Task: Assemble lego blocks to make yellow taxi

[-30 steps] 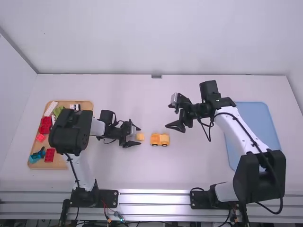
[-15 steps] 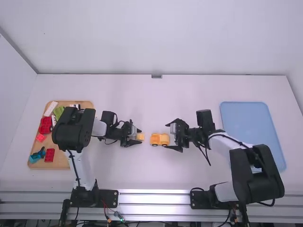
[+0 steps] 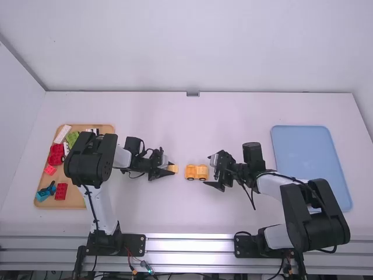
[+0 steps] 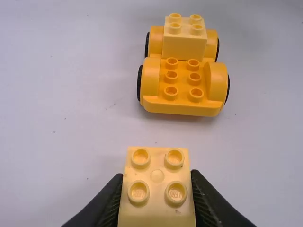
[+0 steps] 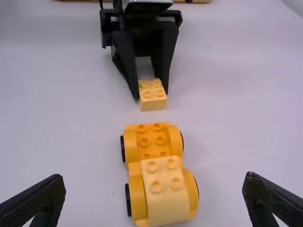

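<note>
White table, blue tray, arm over wooden tray

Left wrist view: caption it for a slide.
Left arm's jaws closed on a pale-yellow four-stud plastic block, near an orange-yellow wheeled plastic base bearing another pale-yellow block.

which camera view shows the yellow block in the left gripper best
The left wrist view: the yellow block is up close, its four studs plain, held by the left gripper. The right wrist view has it smaller, studs and one side; the high view, a small patch by the gripper.
</note>
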You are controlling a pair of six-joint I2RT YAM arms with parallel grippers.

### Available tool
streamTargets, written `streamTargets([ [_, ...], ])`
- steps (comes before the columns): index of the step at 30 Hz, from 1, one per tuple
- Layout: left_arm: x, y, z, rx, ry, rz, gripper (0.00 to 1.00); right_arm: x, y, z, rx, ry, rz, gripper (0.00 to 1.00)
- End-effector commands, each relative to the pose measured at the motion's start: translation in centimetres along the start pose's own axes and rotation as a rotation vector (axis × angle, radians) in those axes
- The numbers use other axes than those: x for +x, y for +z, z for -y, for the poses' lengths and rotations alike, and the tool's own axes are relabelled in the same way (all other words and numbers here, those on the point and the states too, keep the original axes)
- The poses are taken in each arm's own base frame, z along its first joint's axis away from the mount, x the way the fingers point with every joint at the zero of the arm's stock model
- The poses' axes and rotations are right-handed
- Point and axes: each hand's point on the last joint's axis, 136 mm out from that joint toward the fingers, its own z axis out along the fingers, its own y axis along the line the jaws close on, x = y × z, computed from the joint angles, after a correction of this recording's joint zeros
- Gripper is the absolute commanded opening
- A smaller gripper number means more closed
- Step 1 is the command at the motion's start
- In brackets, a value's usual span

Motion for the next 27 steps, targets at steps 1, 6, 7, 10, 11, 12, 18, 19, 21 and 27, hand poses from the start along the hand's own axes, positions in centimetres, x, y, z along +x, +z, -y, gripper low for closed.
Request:
streamTargets([
  [1,1.0,0.2,0.1,0.0,-0.019,-0.041,0.29,0.4,0.2,-0.3,-0.019,0.023,0.013,0.99],
  [6,0.4,0.1,0.0,-0.001,-0.007,-0.021,0.24,1.9,1.8,-0.4,-0.057,0.047,0.0,0.99],
  [7,0.1,-0.1,-0.2,-0.008,-0.008,-0.025,0.22,2.3,2.3,-0.3,-0.067,0.048,-0.002,0.99],
  [10,-0.5,-0.3,-0.2,-0.01,-0.003,-0.025,0.19,2.7,2.9,-0.2,-0.074,0.048,-0.003,0.99],
  [11,-1.3,-0.6,-0.2,-0.006,0.001,-0.012,0.17,2.9,3.0,0.0,-0.068,0.042,0.0,0.99],
  [12,-1.6,-0.7,-0.1,-0.005,0.003,-0.007,0.17,3.0,3.0,0.1,-0.064,0.039,0.001,0.99],
  [18,-4.9,-1.5,0.4,0.012,0.04,0.051,0.13,3.4,4.1,0.0,-0.071,0.004,0.02,0.99],
  [19,-5.3,-1.3,0.6,0.021,0.051,0.055,0.11,3.4,4.4,-0.1,-0.076,-0.003,0.028,0.99],
  [21,-5.8,-0.9,1.0,0.037,0.06,0.056,0.11,3.5,5.0,-0.1,-0.087,-0.016,0.042,0.99],
  [27,-7.2,2.0,2.5,0.105,0.091,0.049,0.09,4.4,6.5,0.9,-0.106,0.012,0.05,1.0],
])
